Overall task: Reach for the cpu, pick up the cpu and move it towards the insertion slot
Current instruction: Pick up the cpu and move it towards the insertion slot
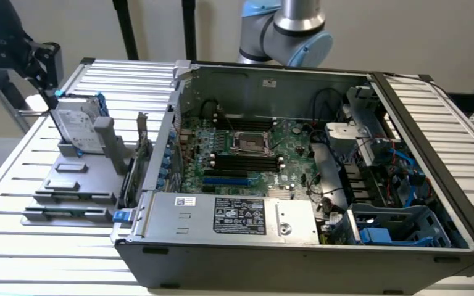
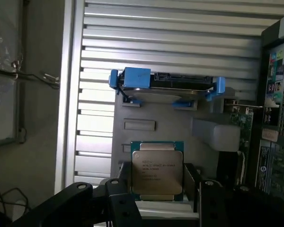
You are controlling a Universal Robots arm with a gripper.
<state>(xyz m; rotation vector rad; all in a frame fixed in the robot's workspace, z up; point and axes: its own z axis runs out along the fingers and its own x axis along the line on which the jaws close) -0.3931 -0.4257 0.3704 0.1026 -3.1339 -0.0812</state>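
ok so from my seat, going left to right. Over at the exterior view's left the end effector [image 2: 158, 183] hangs high over the back corner of the worktop [image 1: 23, 246]. On the wrist view it's clamped on the cpu [image 2: 157, 170], pads on two opposite side edges, printed lid facing the camera. I reckon that grip is about keeping the chip flat and leaving its underside alone. So the cpu is up in the air, off the grey fixture plate [image 1: 87, 182] and well apart from the insertion slot [image 1: 249, 143].

Next along, on that plate, the hard drive [image 1: 76, 126] stands upright in its blue frame, probably parked on edge so its flat sides can be grabbed. Then comes the left wall of the case [image 1: 176, 98], which sticks up between the plate and the board, so that rim is the edge I'm watching.

Inside, the slot sits toward the back of the green board, with the black memory slots [image 1: 245, 163] just beside it on the near side. Above it looks open, nothing tall close by. The cable mess [image 1: 389, 163] and blue cage [image 1: 389, 233] at the exterior view's right are well apart from the slot, so room looks fine there
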